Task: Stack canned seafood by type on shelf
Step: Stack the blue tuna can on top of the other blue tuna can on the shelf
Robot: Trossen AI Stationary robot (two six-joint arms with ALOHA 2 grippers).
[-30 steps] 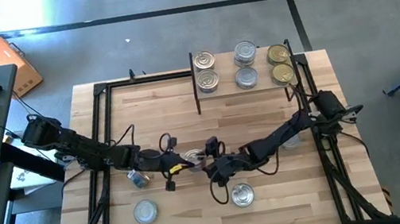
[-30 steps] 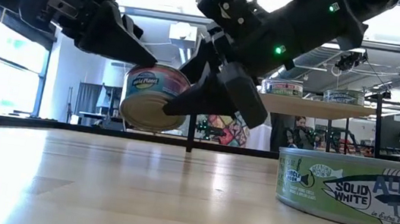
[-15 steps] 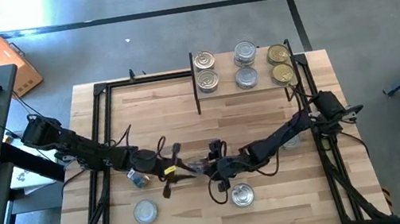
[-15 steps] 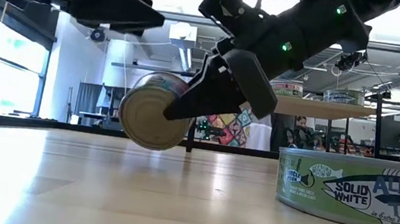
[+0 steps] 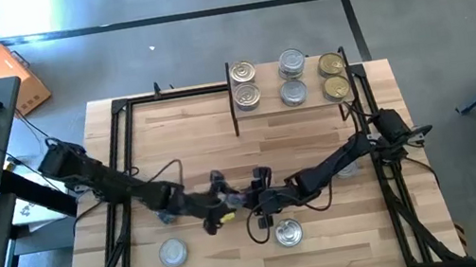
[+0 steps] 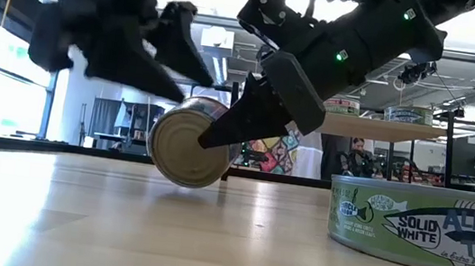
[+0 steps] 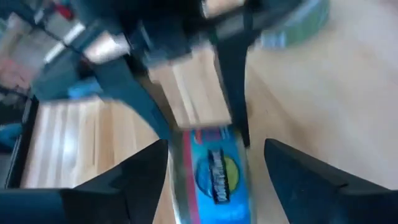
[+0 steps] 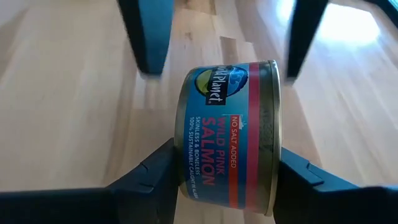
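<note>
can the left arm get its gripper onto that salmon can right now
Probably yes: the left gripper is open with the salmon can between its fingers, though the right gripper holds it.

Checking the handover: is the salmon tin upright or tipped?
Tipped on its side: the salmon tin shows its round end in the low view, held by the right pincer.

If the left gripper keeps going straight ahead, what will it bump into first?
Probably the salmon can held by the right gripper. The left gripper points at it, fingers open on either side of it.

Left end effector (image 5: 220, 203) crowds salmon tin (image 6: 189, 141).
</note>
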